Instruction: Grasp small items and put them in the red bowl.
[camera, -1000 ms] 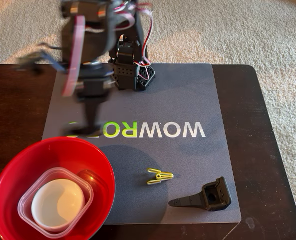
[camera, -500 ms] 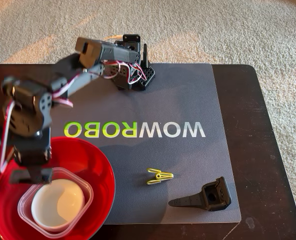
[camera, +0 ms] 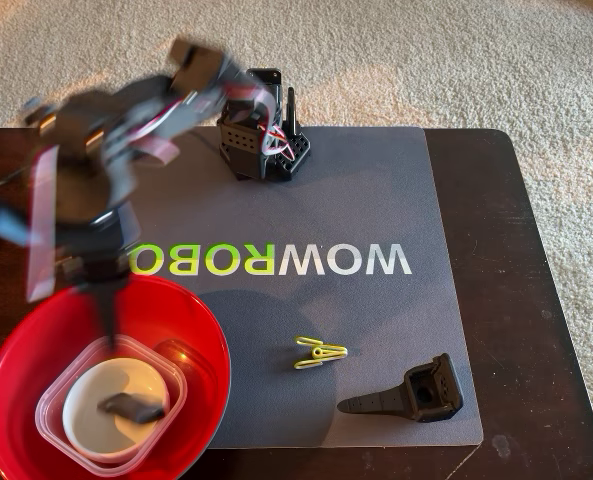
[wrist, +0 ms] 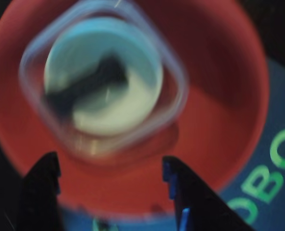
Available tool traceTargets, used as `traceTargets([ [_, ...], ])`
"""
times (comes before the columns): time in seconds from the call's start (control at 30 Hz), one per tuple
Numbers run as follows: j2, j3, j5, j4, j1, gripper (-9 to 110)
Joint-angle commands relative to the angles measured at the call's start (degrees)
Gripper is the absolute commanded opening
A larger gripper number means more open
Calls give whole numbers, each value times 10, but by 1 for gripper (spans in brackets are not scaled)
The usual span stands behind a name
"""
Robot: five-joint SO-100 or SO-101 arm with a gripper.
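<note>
New since half a second back: small grey plastic piece (camera: 131, 407) lies in the small white round bowl (camera: 96, 420), nested in the clear square plastic tub (camera: 51, 412) inside the glossy red plastic bowl (camera: 191, 340). Hand (wrist: 111, 180) wide, empty, above. Yellow-green clip (camera: 320, 352) and matte black pointed plastic part (camera: 411, 394) remain on the mat.

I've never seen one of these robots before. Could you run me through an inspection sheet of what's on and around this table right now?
Surface: dark wooden table with a grey WOWROBO mat on top.
Job's things: red bowl holds a clear square tub, a small white bowl nested inside it, and a small grey piece lying in that. A yellow-green clip and a black pointed part lie on the mat.
Clutter: nothing seen.
End effector: end effector above the red bowl, open and empty, blurred.
Cables: red-white wires at the arm's base.
Surroundings: beige carpet.
</note>
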Motion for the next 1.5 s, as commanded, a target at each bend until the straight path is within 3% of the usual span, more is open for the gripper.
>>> traceTargets([
  [0.0, 248, 323, 39, -73, -121, 26],
  [0.2, 367, 582, -43, -171, -261, 25],
  [0.37, 298, 669, -190, -308, -268, 25],
  [0.67, 201, 664, -318, -432, -280, 24],
  [1.07, 36, 504, -383, -443, -287, 23],
  [1.33, 11, 507, -380, -434, -279, 0],
  [1.47, 30, 520, -372, -423, -263, 0],
])
